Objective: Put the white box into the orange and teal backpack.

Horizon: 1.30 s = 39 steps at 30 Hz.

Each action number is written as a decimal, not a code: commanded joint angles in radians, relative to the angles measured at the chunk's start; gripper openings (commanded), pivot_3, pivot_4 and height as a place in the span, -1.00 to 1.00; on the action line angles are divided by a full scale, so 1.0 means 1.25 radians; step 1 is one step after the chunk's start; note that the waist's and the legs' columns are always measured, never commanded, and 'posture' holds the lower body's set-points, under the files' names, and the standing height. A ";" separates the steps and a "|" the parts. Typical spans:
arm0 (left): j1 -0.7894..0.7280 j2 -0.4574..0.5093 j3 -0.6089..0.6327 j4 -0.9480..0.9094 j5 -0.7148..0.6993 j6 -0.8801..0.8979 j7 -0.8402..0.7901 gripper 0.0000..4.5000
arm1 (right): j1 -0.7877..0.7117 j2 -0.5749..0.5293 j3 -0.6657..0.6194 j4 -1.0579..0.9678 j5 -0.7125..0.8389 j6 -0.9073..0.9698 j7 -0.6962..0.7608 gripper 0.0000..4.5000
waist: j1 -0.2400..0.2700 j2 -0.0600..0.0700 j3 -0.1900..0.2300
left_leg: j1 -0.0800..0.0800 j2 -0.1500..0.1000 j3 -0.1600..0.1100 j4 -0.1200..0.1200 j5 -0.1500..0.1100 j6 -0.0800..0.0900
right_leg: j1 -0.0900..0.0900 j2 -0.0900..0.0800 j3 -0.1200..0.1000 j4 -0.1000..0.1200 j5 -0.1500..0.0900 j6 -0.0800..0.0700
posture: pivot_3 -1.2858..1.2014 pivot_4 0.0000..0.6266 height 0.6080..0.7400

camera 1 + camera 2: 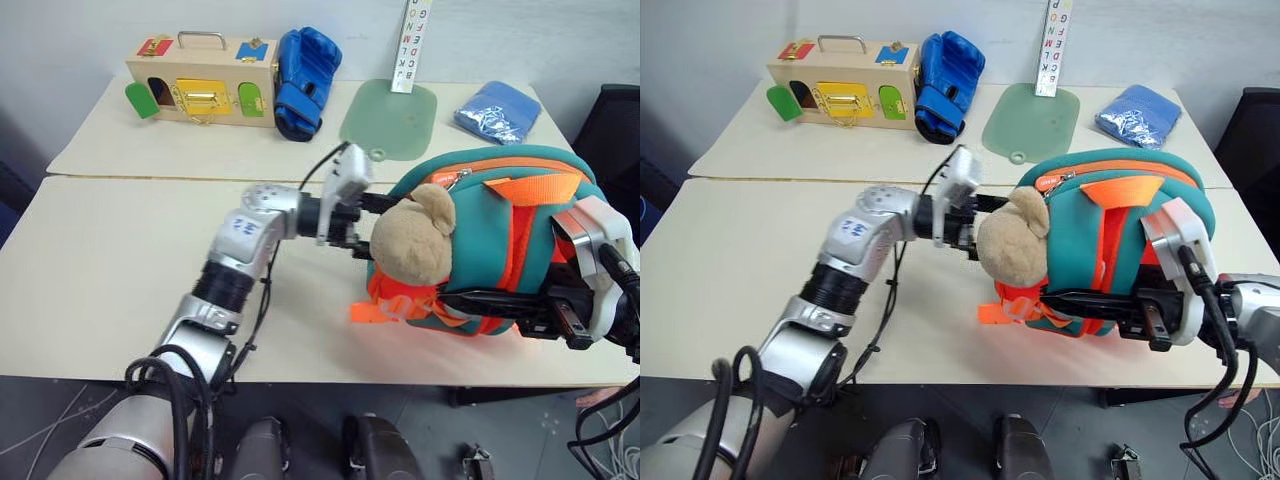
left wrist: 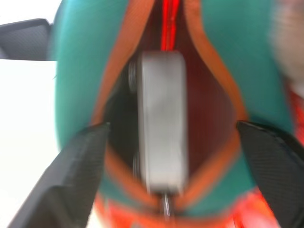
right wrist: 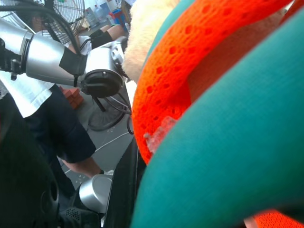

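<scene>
In the left eye view, the orange and teal backpack (image 1: pixel 500 230) lies on the near table (image 1: pixel 100 290), at the right side, with its tan plush toy (image 1: pixel 412 240) on its left end. The left gripper (image 1: pixel 362 222) reaches level toward that end and its fingers are hidden behind the toy. The right gripper (image 1: pixel 520 305) is shut on the near lower edge of the backpack and holds it steady. The near table has much free room at the left of the arm, while the backpack sits close to the near edge. On the far table are a wooden box (image 1: pixel 200 82), a blue boxing glove (image 1: pixel 303 80), a green mat (image 1: pixel 390 118) and a blue pouch (image 1: pixel 498 110), all well apart from the work. In the right eye view the scene is the same. In the left wrist view, the white box (image 2: pixel 161 118) stands on its edge inside the open mouth of the backpack, between the orange rims, and the two black fingers (image 2: pixel 76 175) are spread wide at both sides and do not touch it. So the step seems to be the release. The next move probably calls for a straight retreat to the left, without catching the rim or the toy. In the right wrist view, an orange strap (image 3: pixel 190 71) and teal fabric press close, and a person's legs show behind, below the table.
</scene>
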<state>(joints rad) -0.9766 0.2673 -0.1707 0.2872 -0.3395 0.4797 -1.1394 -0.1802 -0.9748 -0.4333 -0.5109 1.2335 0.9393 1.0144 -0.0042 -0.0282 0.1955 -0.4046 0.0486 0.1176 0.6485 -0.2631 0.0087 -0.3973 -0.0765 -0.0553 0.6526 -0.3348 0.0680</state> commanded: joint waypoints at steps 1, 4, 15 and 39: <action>0.004 0.043 0.055 -0.094 -0.057 0.052 -0.001 0.99 | -0.001 0.009 0.005 -0.018 0.001 -0.020 -0.013 -1.00 | 0.001 0.000 0.000 | 0.000 0.000 0.000 0.000 0.000 0.000 | 0.000 0.000 0.000 0.000 0.000 0.000 | 0.03 -0.52 1.00; 0.016 0.143 0.133 -0.176 -0.165 0.173 -0.050 0.99 | -0.004 0.019 0.026 -0.014 -0.015 -0.028 -0.022 -1.00 | -0.002 0.000 0.000 | 0.000 0.000 0.000 0.000 0.001 -0.002 | 0.000 -0.001 0.000 0.000 0.000 0.000 | 0.03 -0.52 1.00; -0.008 0.109 0.068 -0.300 -0.194 0.237 0.054 0.99 | -0.019 0.031 0.055 -0.009 -0.022 -0.042 -0.035 -1.00 | 0.005 0.000 0.000 | 0.000 -0.002 -0.002 0.001 0.001 -0.001 | 0.003 -0.001 -0.001 -0.001 0.001 0.001 | 0.03 -0.52 1.00; -0.103 0.210 0.096 0.035 -0.051 0.027 0.041 -0.77 | 0.181 0.060 -0.090 -0.067 0.015 -0.071 -0.112 -1.00 | 0.001 0.000 0.000 | 0.000 -0.001 -0.001 0.000 0.001 -0.001 | 0.002 0.000 -0.001 -0.001 0.000 0.001 | 0.03 -0.52 1.00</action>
<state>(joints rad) -1.0833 0.5039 -0.0812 0.3073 -0.4232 0.5405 -1.0791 0.0349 -0.9010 -0.4920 -0.5654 1.2290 0.8716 0.8691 -0.0033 -0.0282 0.1955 -0.4045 0.0474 0.1163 0.6485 -0.2618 0.0070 -0.3953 -0.0768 -0.0561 0.6513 -0.3343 0.0691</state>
